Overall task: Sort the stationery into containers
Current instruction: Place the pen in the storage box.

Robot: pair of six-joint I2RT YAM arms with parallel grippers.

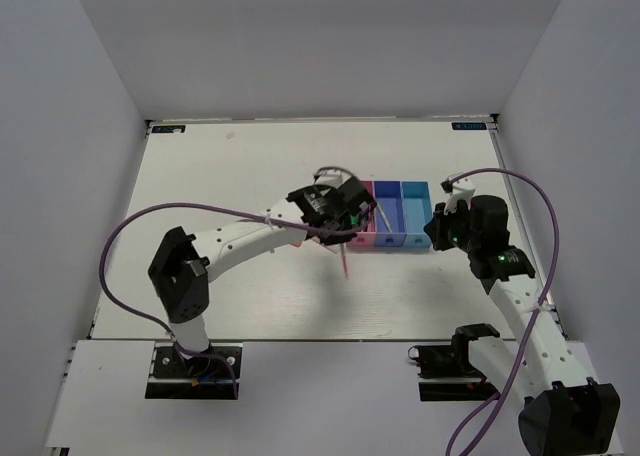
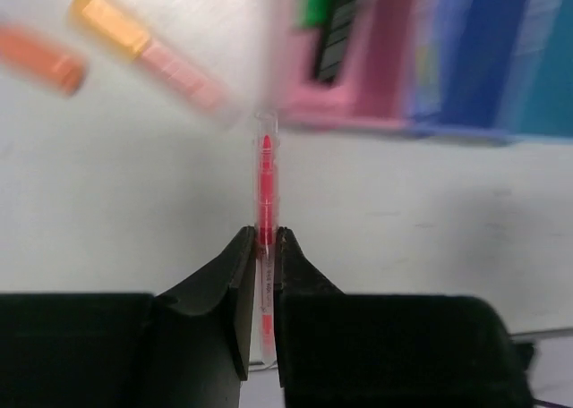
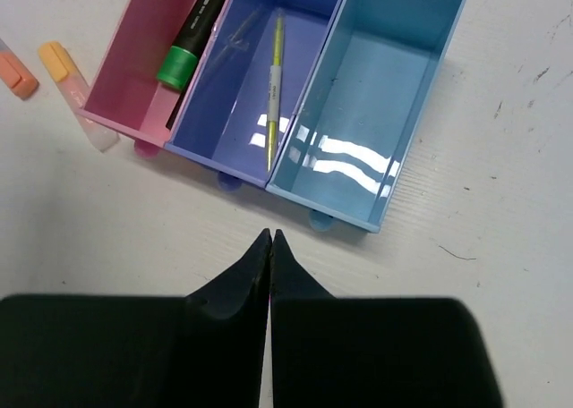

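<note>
My left gripper [image 2: 262, 233] is shut on a thin pink pen [image 2: 265, 180] and holds it above the table, just left of the pink bin [image 2: 376, 77]. In the top view the pen [image 1: 345, 261] hangs down below the left gripper [image 1: 345, 221]. The pink bin [image 3: 134, 59] holds a black-green marker [image 3: 192, 32]. The blue-purple bin [image 3: 224, 113] holds a thin pale-yellow pen [image 3: 276, 86]. The cyan bin [image 3: 376, 86] holds nothing. My right gripper [image 3: 270, 235] is shut and empty, near the front of the bins. No purple marker shows.
Two short highlighters lie on the table left of the pink bin: an orange one [image 3: 18, 75] and an orange-pink one [image 3: 72, 90]. The row of bins [image 1: 390, 238] sits right of the table's centre. Purple cables loop over both arms.
</note>
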